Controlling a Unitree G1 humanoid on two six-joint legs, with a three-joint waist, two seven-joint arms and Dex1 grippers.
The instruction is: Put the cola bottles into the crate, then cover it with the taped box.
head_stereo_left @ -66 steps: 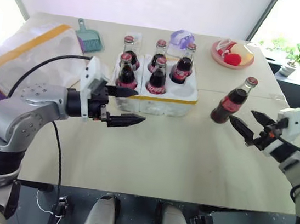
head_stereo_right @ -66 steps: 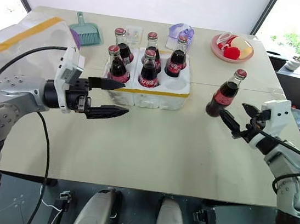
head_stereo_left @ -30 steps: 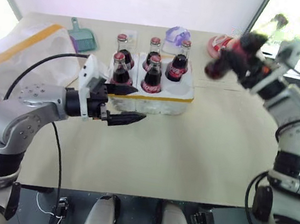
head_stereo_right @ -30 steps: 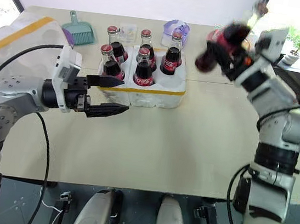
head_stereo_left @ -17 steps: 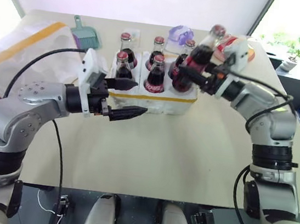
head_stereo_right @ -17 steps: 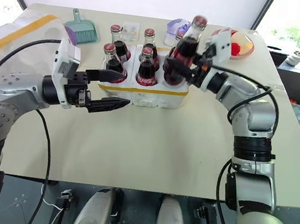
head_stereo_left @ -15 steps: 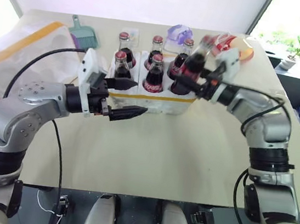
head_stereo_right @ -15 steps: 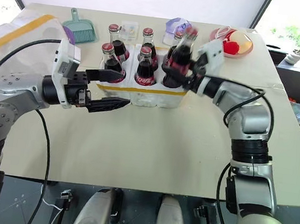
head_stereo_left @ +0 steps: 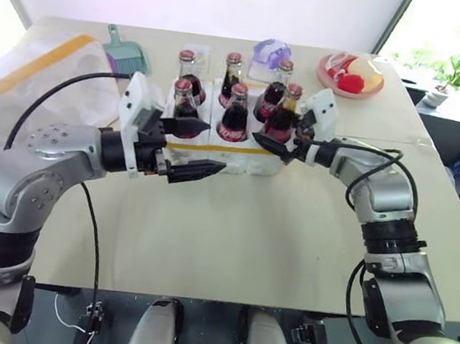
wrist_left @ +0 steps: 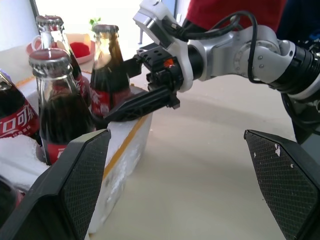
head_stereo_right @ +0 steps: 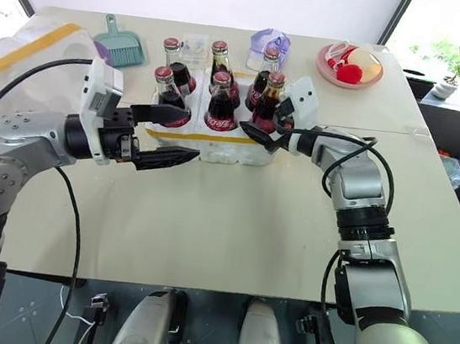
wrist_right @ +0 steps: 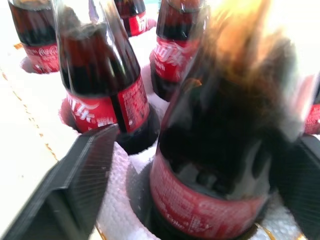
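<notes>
My right gripper has just spread off the sixth of the cola bottles, now standing in the crate; left gripper stays spread beside it, so the taped box, far left, is next.

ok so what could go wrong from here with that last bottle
1. The right gripper stands open around the sixth red-capped glass cola bottle in the low white foam crate; pulling back askew could catch and tip it.
2. The wrist view blurs that bottle, so it may not be settled in its well.
3. The open left gripper sits close to the crate's front and could nudge it.
</notes>
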